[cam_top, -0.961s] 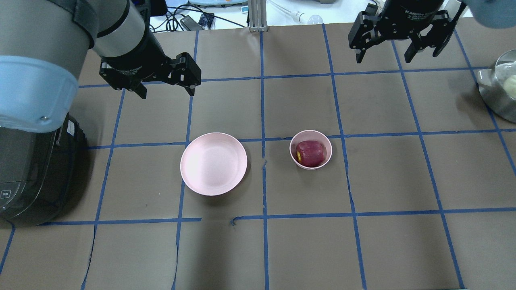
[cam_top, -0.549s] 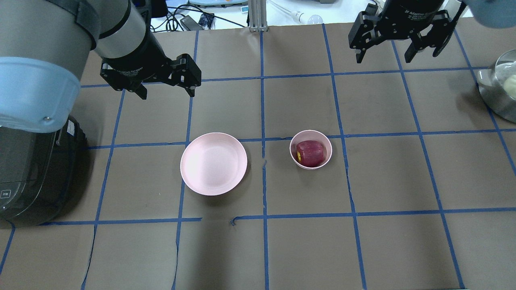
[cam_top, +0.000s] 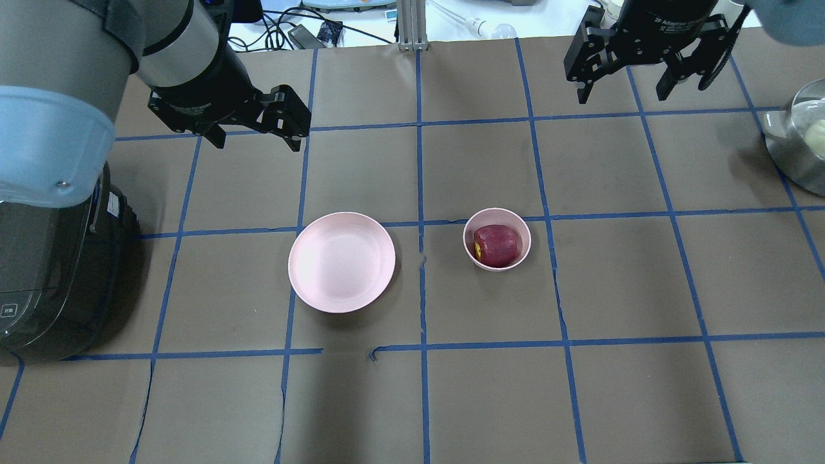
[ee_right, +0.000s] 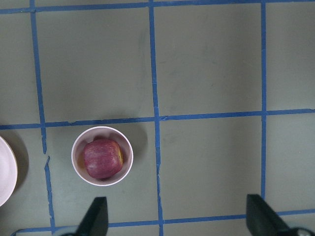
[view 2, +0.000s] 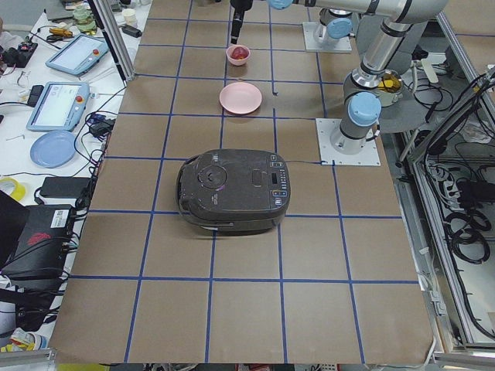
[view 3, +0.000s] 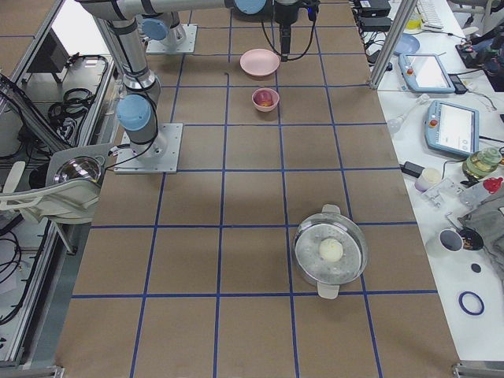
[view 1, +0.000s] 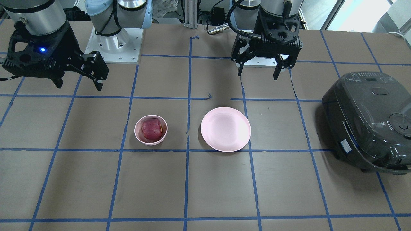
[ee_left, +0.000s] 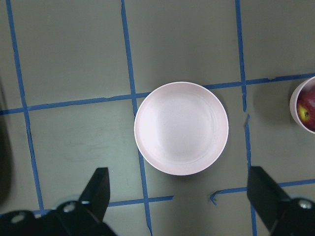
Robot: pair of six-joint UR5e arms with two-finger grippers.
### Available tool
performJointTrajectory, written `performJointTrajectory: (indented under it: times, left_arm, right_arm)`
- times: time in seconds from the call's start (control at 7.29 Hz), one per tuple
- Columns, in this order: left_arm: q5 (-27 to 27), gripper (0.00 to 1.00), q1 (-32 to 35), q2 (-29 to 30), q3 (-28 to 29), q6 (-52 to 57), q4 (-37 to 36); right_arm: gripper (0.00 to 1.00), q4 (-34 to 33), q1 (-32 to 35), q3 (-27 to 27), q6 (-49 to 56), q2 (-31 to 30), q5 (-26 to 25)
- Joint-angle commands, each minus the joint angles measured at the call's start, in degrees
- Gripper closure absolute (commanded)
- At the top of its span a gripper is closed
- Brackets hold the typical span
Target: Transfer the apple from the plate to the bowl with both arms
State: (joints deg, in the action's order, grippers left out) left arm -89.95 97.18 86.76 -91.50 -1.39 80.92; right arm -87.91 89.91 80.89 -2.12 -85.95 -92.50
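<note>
The dark red apple (cam_top: 496, 245) lies inside the small deep pink bowl (cam_top: 526, 237), right of the table's centre. It also shows in the right wrist view (ee_right: 102, 158) and the front view (view 1: 151, 129). The wide pink plate (cam_top: 341, 262) is empty, just left of the bowl. My left gripper (cam_top: 256, 143) is open and empty, high above the table beyond the plate's far left. My right gripper (cam_top: 622, 96) is open and empty, high above the far right, well away from the bowl.
A black rice cooker (cam_top: 45, 277) stands at the table's left edge. A metal pot (cam_top: 799, 138) with a pale round item inside sits at the right edge. Blue tape lines grid the brown table cover. Cables and devices lie beyond the far edge.
Both open grippers have drifted slightly apart. The apple, bowl and plate have not moved.
</note>
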Motion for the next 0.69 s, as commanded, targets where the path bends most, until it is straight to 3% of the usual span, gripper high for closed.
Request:
performJointTrajectory:
  times: [0.0, 0.55]
  left_arm:
    - [0.2, 0.0, -0.1, 0.3, 0.2, 0.1, -0.8]
    - [0.4, 0.0, -0.1, 1.2, -0.7, 0.6, -4.4]
  right_arm:
    - [0.0, 0.5, 0.1, 0.1, 0.0, -0.2, -0.2]
    - [0.0, -0.5, 0.1, 0.9, -0.2, 0.3, -0.1]
